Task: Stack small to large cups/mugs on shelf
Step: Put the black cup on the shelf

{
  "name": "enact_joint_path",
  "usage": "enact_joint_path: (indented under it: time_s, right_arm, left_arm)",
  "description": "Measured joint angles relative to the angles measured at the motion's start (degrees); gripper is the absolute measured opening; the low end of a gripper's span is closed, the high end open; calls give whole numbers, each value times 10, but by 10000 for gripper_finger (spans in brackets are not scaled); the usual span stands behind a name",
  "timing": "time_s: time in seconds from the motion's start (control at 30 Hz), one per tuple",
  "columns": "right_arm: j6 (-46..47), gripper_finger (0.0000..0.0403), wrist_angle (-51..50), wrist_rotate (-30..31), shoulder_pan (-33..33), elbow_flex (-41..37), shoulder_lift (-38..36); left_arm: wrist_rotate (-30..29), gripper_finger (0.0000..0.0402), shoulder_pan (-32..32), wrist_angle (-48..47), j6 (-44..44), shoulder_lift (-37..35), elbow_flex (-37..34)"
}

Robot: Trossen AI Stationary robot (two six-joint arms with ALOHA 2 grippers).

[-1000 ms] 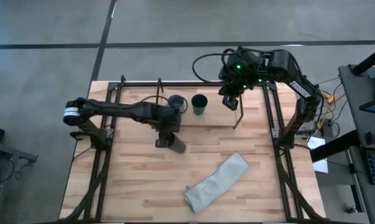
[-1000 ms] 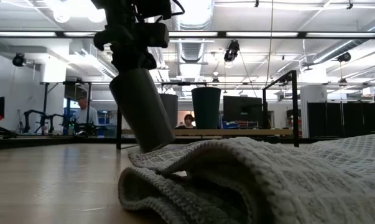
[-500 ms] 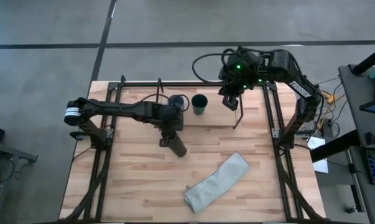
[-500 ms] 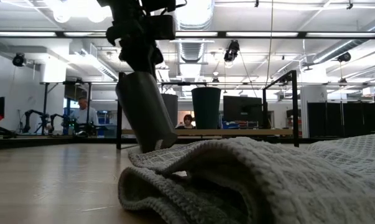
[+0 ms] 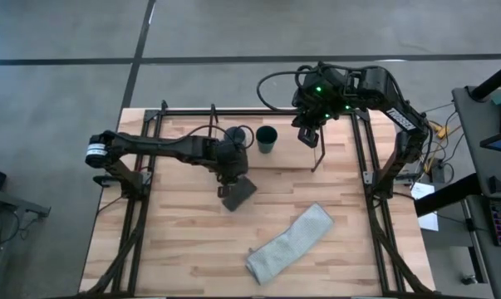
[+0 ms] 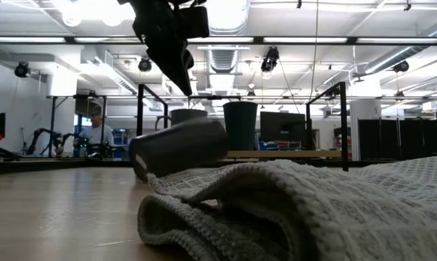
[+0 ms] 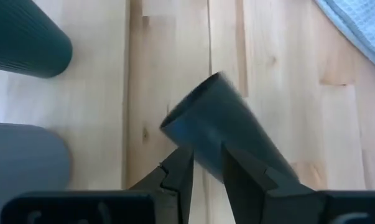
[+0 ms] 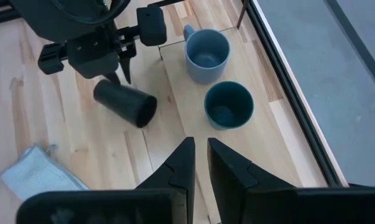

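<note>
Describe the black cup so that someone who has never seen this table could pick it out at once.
On the slatted wooden tabletop, look just off the small light-wood shelf towards the grey-green cloth, directly below the left end effector. The black cup lies there. It alone is on its side; the grey-blue mug and dark teal cup stand upright on the shelf.

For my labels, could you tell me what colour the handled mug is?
Grey-blue; the mug shows best in the right wrist view.
</note>
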Motion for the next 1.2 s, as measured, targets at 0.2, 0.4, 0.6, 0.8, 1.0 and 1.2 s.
enact_joint_path:
  time_s: [0.2, 0.4, 0.6, 0.8, 1.0, 1.2]
  right_arm:
    - [0, 38, 1, 1, -1, 0, 0]
    - [5, 38, 0, -1, -1, -9, 0]
    - [53, 38, -1, -61, -1, -57, 0]
    - [70, 38, 28, -98, 2, -133, -1]
    - [98, 38, 134, -164, 2, -232, -6]
    - [136, 38, 304, -246, 2, -351, -7]
  left_arm:
    - [0, 68, -1, -10, 0, 0, -2]
    - [-1, 68, -1, -10, -23, 0, 4]
    - [-1, 68, -1, -45, -94, -2, 5]
    - [11, 68, -2, -102, -157, -9, 5]
    - [49, 68, -7, -125, -208, -10, 0]
    - [31, 68, -15, -124, -211, -5, -19]
